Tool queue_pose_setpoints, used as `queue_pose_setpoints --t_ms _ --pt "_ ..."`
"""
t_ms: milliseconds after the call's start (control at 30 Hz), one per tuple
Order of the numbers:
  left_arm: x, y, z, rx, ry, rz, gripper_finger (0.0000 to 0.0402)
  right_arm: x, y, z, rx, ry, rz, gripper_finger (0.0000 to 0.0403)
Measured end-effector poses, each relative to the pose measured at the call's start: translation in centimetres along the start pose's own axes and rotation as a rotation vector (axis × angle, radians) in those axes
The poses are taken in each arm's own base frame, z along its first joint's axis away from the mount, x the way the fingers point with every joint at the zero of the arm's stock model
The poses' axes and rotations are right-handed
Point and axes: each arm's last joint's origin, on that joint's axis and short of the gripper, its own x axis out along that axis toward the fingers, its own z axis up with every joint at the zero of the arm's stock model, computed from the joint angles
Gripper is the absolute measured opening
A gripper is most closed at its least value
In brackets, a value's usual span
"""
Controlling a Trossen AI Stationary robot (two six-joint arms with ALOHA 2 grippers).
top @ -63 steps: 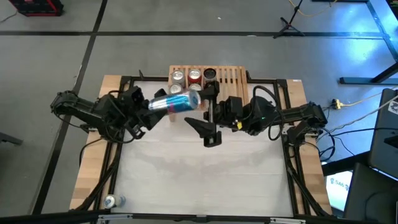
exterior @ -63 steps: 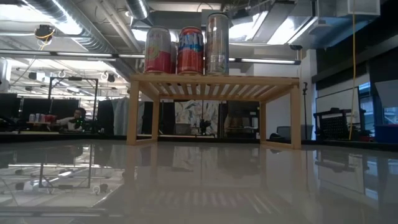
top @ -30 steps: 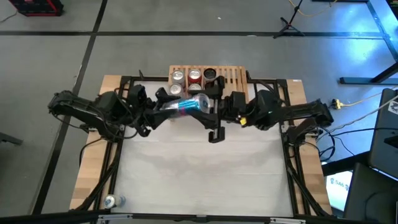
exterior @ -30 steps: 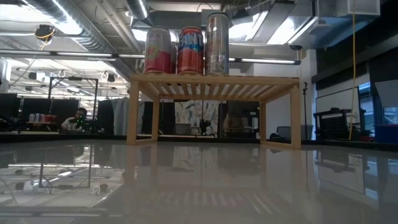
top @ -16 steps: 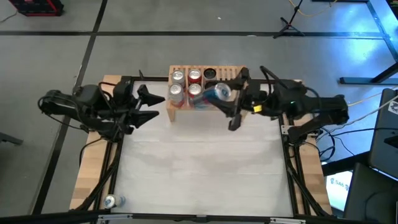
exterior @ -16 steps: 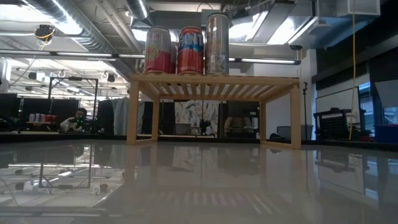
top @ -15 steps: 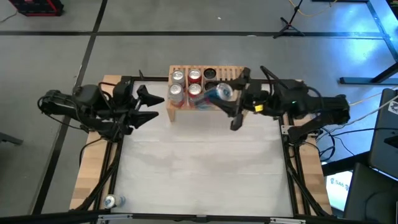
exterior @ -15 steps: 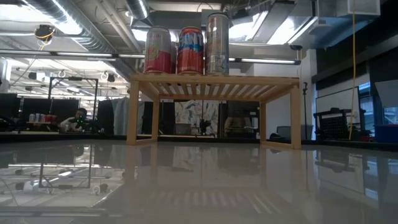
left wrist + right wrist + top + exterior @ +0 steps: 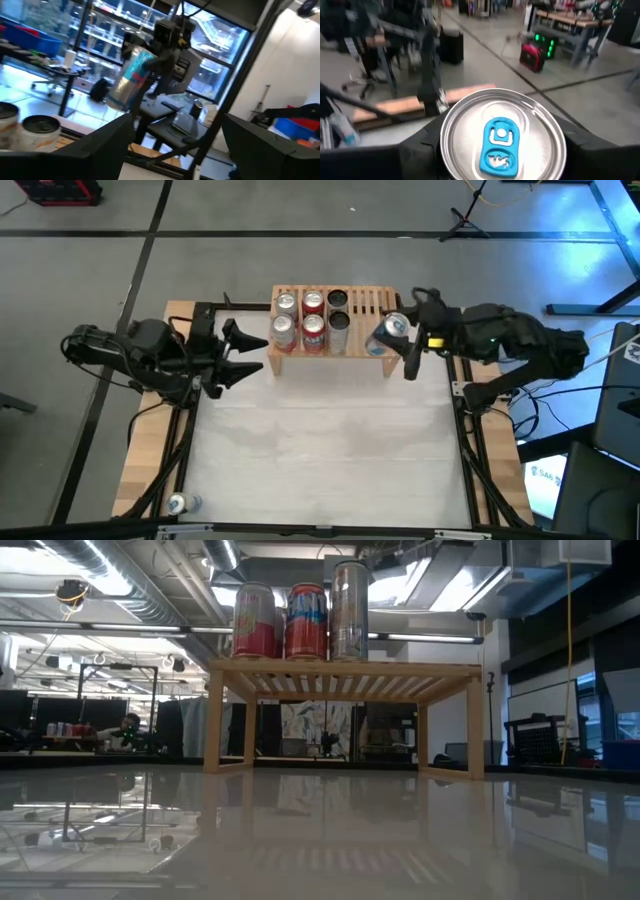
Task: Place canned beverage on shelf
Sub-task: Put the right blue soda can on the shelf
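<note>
- Seen from above, a pale tabletop (image 9: pixel 320 450) carries a low light-wood shelf (image 9: pixel 366 306) at its 12 o'clock edge.
- Six cans (image 9: pixel 313 328) stand upright on the left half of the shelf's slatted top; the right half is bare.
- The right hand (image 9: pixel 398 343) grips a silver-and-blue canned beverage (image 9: pixel 388 335), its fingers closed around the can's body.
- The can is tilted and sits at the shelf's right end, at about 3 o'clock from the standing cans. Half a second ago it hung over the middle of the shelf, just beside those cans; two seconds ago it was in the left hand, in front of the shelf.
- The right wrist camera looks straight at the can's silver lid and blue pull tab (image 9: pixel 500 145).
- The left hand (image 9: pixel 243 355) is empty, fingers spread apart, at 9 o'clock from the shelf and clear of it. It has pulled back since the handover.
- From tabletop height, three of the cans (image 9: pixel 300 622) show in a row on the shelf; neither arm appears there.
</note>
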Motion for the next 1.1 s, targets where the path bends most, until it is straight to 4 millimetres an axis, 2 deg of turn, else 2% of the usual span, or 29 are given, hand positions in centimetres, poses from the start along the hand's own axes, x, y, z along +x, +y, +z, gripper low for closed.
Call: queue_pose_setpoints --t_ms 133,267,600,833,1100 --pt "0.3 0.2 -0.2 0.007 -0.016 0.067 0.0305 0.5 -1.2 -0.7 -0.047 0.086 0.013 0.0210" --pt "0.5 0.3 -0.3 0.028 -0.019 0.094 0.0305 1.3 -3.4 -1.2 -0.118 0.161 0.026 0.0210" --pt "0.7 0.3 -0.5 0.010 -0.006 0.100 0.0305 2.8 -9.8 -1.7 -0.167 0.159 0.241 0.0210" --pt "0.8 0.4 -0.6 -0.008 -0.016 0.127 0.0305 5.9 -13.4 -5.8 -0.122 0.179 0.287 0.0210" --pt "0.7 0.5 -0.5 -0.006 -0.031 0.164 0.0305 9.0 -15.0 -10.3 -0.094 0.140 0.286 0.0210"
